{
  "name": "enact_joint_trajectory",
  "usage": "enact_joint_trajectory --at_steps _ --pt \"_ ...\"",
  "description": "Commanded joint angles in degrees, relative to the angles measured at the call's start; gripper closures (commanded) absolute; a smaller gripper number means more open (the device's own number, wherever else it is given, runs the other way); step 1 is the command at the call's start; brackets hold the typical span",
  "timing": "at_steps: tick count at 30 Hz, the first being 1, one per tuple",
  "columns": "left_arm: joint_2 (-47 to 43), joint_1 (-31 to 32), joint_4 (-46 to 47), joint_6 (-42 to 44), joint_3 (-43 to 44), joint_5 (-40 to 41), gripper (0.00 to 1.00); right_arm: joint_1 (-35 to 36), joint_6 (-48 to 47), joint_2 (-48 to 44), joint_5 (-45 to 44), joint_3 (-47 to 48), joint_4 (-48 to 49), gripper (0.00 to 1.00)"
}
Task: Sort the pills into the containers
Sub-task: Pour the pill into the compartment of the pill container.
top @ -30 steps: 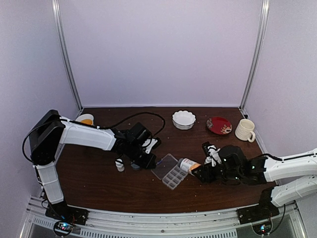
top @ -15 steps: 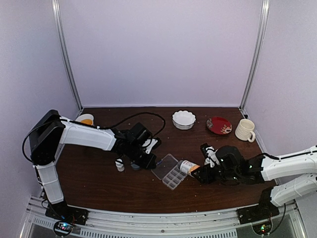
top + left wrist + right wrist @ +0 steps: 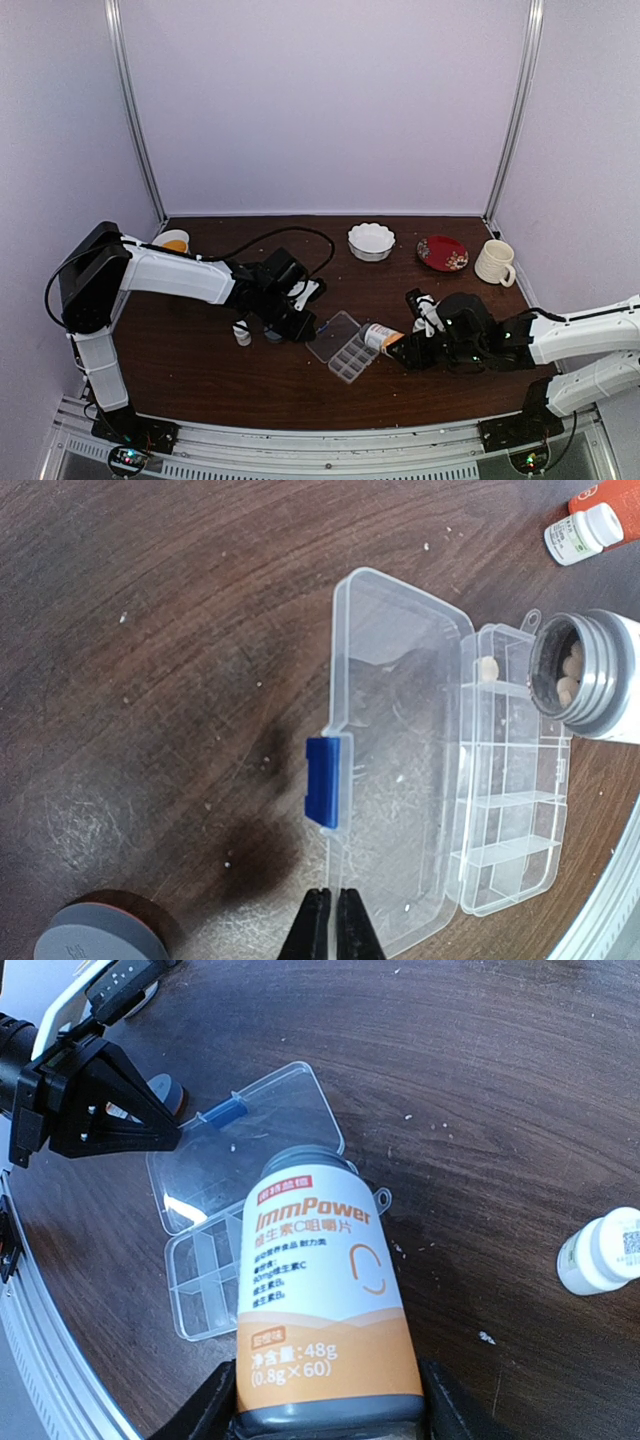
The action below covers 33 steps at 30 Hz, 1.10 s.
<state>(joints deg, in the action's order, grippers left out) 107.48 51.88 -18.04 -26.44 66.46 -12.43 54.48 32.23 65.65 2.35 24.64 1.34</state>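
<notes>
Nearest us, the right gripper (image 3: 330,1405), jaws half spread, clamps the bottle (image 3: 320,1290), tipped leftward, mouth over the organizer box (image 3: 510,810) far-right end cell where one pill (image 3: 487,666) lies, while the left gripper (image 3: 330,920), pinched shut, holds the lid's edge.

The bottle (image 3: 325,1290), clamped in the right tool (image 3: 330,1415), lies tipped with its mouth over the end compartments of the organizer box (image 3: 510,810) and blocks them from above. The other compartments stand uncovered. The flat-open lid (image 3: 395,750) takes up the worktop (image 3: 150,660) beside them, and the closed left tool (image 3: 331,895) grips its edge. A grey cap (image 3: 100,945) sits near that tool.
</notes>
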Motion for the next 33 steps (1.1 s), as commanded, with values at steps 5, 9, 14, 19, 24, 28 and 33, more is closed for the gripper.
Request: enact_joint_trajectory --at_steps 5,9,14,19,24,28,33 --pt "-0.6 0.4 0.3 0.9 1.4 0.7 0.96 -0.4 0.4 -2.5 -2.1 -0.1 0.9 1.00" --pt "-0.7 0.4 0.3 0.9 1.5 0.8 0.96 -0.4 -0.8 -0.6 -0.4 2.2 -1.8 1.00" --pt "-0.6 0.4 0.3 0.9 1.6 0.7 0.96 -0.5 0.0 1.0 -1.6 1.8 -0.7 1.00" --pt "-0.6 0.4 0.0 1.0 1.6 0.8 0.96 -0.5 1.0 -1.6 0.1 0.4 2.2 1.00" --pt "-0.8 0.4 0.0 1.1 1.6 0.8 0.96 -0.7 -0.4 0.4 -0.7 2.2 -1.0 1.00" --pt "-0.8 0.4 -0.3 1.2 1.8 1.0 0.96 -0.7 0.8 -0.9 0.7 0.3 2.3 1.00" --pt "-0.9 0.4 -0.4 1.2 1.9 1.0 0.96 -0.7 0.9 -3.2 0.2 -0.4 1.8 1.00"
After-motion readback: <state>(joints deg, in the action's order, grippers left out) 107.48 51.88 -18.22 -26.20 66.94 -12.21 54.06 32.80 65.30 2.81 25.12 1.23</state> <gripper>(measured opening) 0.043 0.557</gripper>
